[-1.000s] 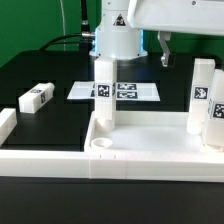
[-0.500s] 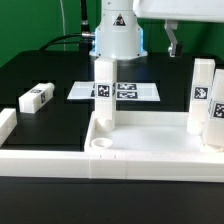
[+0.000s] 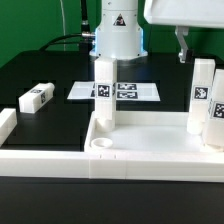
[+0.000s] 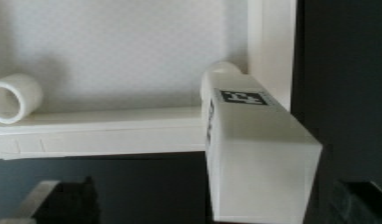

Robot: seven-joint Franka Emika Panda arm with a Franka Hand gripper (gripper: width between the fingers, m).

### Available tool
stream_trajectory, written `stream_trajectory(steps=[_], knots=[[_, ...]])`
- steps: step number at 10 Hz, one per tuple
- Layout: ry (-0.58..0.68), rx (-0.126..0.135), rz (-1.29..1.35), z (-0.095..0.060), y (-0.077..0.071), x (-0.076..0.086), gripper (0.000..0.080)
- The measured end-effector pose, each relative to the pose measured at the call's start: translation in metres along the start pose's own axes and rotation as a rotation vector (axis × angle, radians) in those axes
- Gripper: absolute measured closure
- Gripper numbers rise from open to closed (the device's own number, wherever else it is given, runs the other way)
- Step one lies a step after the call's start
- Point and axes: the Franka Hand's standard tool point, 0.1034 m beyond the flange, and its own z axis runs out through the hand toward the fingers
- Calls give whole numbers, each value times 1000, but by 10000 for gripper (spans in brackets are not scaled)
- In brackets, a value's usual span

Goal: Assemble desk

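Note:
The desk top point(image 3: 150, 150), a white rimmed tray, lies near the front with a round corner socket point(image 3: 103, 145) showing. One leg point(image 3: 104, 88) stands upright in its far left corner. Two more legs point(image 3: 203, 92) point(image 3: 217, 112) stand upright at the exterior view's right. A fourth leg point(image 3: 36, 97) lies loose on the black table. My gripper point(image 3: 182, 45) hangs open above the right-hand legs, touching nothing. In the wrist view a tagged leg point(image 4: 259, 150) rises between the dark fingertips point(image 4: 63, 195) of the gripper point(image 4: 214, 203), beside the tray wall point(image 4: 99, 125) and a socket point(image 4: 14, 100).
The marker board point(image 3: 80, 92) lies flat behind the tray, in front of the arm's white base point(image 3: 118, 40). A white border rail point(image 3: 5, 125) sits at the exterior view's left edge. Cables trail over the table at the back left.
My gripper has shifted slightly toward the exterior view's right, staying above the right-hand upright legs. Its jaws stayed open; no part has moved.

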Motion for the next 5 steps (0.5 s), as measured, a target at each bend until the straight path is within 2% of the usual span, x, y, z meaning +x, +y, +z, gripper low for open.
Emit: stream_trajectory(steps=[5], knots=[[-17, -14, 3, 16, -1, -1, 150]])
